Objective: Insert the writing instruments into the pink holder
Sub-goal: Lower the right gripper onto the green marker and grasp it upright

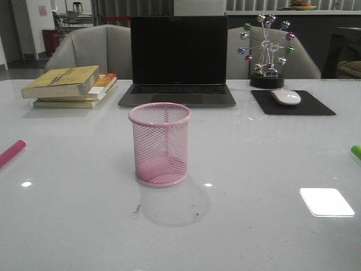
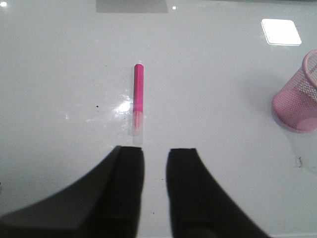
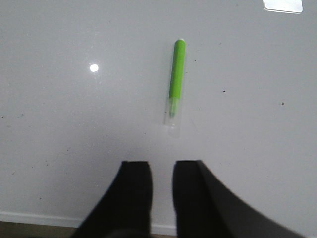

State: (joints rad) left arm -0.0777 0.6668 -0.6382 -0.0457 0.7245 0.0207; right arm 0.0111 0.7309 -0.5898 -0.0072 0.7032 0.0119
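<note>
The pink holder (image 1: pixel 160 144) stands upright and empty at the table's middle; its side also shows in the left wrist view as the pink holder (image 2: pixel 298 96). The magenta pen (image 2: pixel 138 97) lies flat on the table, whitish end toward my left gripper (image 2: pixel 155 148), which is open high above the table with nothing between its fingers. In the front view the magenta pen (image 1: pixel 11 152) lies at the left edge. The lime green pen (image 3: pixel 176 85) lies flat ahead of my right gripper (image 3: pixel 162 162), open and empty; the green pen's tip (image 1: pixel 356 151) shows at the right edge.
At the back of the table stand a stack of books (image 1: pixel 70 86), an open laptop (image 1: pixel 178 61), a ball-wheel desk ornament (image 1: pixel 267 52) and a mouse (image 1: pixel 286 96) on a black pad (image 1: pixel 293 104). Chairs stand behind the table.
</note>
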